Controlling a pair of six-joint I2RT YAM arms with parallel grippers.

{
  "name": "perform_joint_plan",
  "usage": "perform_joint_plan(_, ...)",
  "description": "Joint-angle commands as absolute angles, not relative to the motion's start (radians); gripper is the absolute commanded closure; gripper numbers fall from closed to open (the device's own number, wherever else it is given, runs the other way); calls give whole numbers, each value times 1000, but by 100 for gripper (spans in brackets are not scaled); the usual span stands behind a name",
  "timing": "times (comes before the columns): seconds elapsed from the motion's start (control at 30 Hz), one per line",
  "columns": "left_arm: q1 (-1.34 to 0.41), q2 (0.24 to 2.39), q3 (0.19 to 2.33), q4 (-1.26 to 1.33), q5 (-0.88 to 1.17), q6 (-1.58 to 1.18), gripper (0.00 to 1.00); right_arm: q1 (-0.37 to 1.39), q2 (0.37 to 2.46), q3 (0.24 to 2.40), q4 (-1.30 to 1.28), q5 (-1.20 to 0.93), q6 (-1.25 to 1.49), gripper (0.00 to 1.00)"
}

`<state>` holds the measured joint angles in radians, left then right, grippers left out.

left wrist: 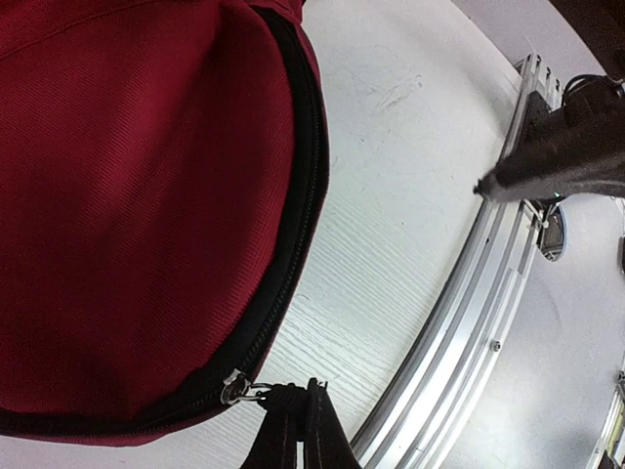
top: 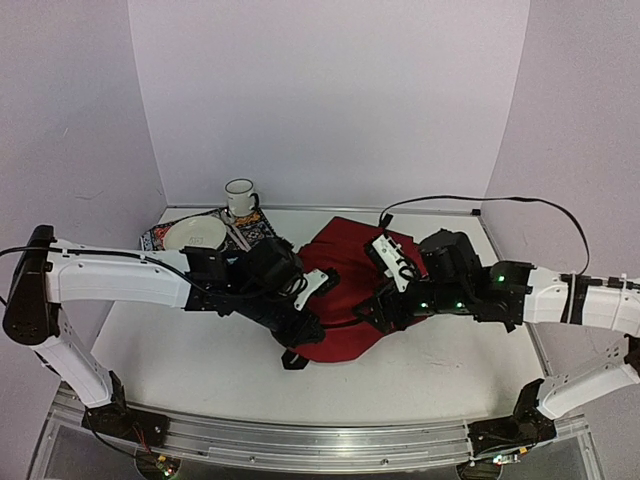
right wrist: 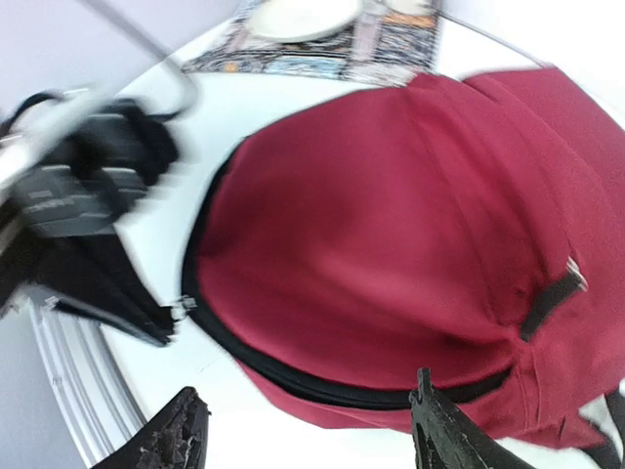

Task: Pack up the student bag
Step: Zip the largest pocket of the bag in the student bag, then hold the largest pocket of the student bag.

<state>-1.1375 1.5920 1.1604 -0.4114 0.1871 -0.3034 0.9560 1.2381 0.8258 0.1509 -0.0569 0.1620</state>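
The dark red student bag (top: pixel 350 285) lies flat in the middle of the table, its black zipper (left wrist: pixel 293 205) running round its near edge. My left gripper (left wrist: pixel 305 396) is shut on the black pull of the metal zipper slider (left wrist: pixel 234 388), at the bag's near left corner (top: pixel 293 355). My right gripper (right wrist: pixel 308 430) is open and empty, its fingertips (right wrist: pixel 181 430) spread just above the bag's zippered edge (right wrist: pixel 322 386); it also shows in the top view (top: pixel 385 312). The bag's inside is hidden.
A patterned mat (top: pixel 160 238) with a white plate (top: pixel 195 234) and a white mug (top: pixel 239 197) sits at the back left. An aluminium rail (left wrist: pixel 469 322) runs along the near table edge. A black cable (top: pixel 480 202) arcs over the back right.
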Motion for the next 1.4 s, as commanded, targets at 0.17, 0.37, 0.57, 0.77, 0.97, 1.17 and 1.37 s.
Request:
perform_joint_plan(0.17, -1134, 1581, 1247, -357, 310, -298, 100, 1022, 1368, 807, 280, -99, -47, 36)
perform_joint_plan(0.37, -1123, 1562, 1238, -338, 346, -308, 100, 1032, 1430, 795, 371, -83, -75, 43)
perform_joint_plan(0.57, -1091, 1527, 1209, -337, 365, -311, 100, 1032, 1442, 766, 377, -70, -76, 56)
perform_joint_plan(0.77, -1060, 1525, 1202, -334, 381, -300, 100, 1032, 1427, 728, 377, -179, -63, 46)
perform_joint_plan(0.97, -1036, 1512, 1167, -333, 421, -290, 100, 1032, 1426, 720, 377, -121, -116, 42)
perform_joint_plan(1.17, -1034, 1509, 1167, -333, 434, -293, 100, 1032, 1421, 735, 385, -70, -154, 58)
perform_joint_plan(1.37, -1014, 1494, 1166, -389, 339, -271, 100, 1032, 1349, 690, 380, -11, -162, 100)
